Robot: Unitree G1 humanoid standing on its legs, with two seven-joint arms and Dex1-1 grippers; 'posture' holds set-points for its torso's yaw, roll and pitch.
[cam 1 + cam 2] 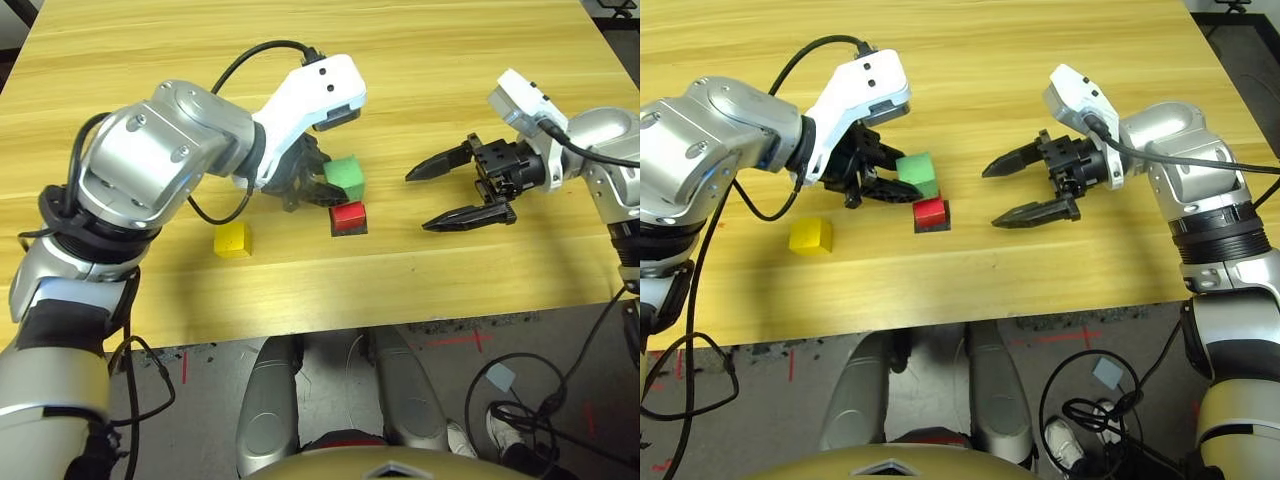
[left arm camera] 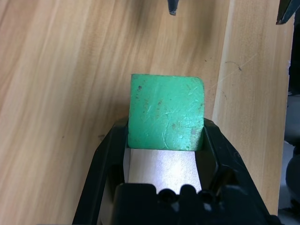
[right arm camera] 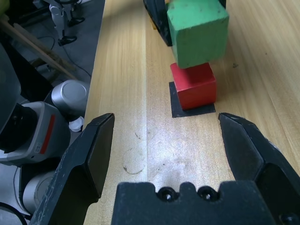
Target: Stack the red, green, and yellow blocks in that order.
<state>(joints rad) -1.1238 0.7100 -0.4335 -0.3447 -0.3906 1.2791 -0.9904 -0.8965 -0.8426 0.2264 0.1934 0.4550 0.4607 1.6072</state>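
The left gripper [image 1: 318, 185] is clamped on the green block [image 1: 345, 177], its two black fingers pressing the left and right faces of the cube as the left wrist view shows. The block is held above the table [image 1: 450, 270], not resting on it; in the right wrist view its lower face hangs a little above the red block [image 3: 193, 85], with a small gap between them, and it is shifted somewhat to the far side of the red one rather than straight over it. The red block sits on a flat black square patch [image 3: 187, 108], near the middle of the table, and the patch shows as a dark border on its near side. How exactly the green block lines up over the red one is hard to judge from the head views, because the fingers cover part of the green block's left side. The yellow block [image 1: 232, 239] lies alone on the table, to the left of the red block and well apart from it. The right gripper [image 1: 456, 187] is to the right of the blocks, its fingers spread wide apart and holding nothing, pointing toward the red block.
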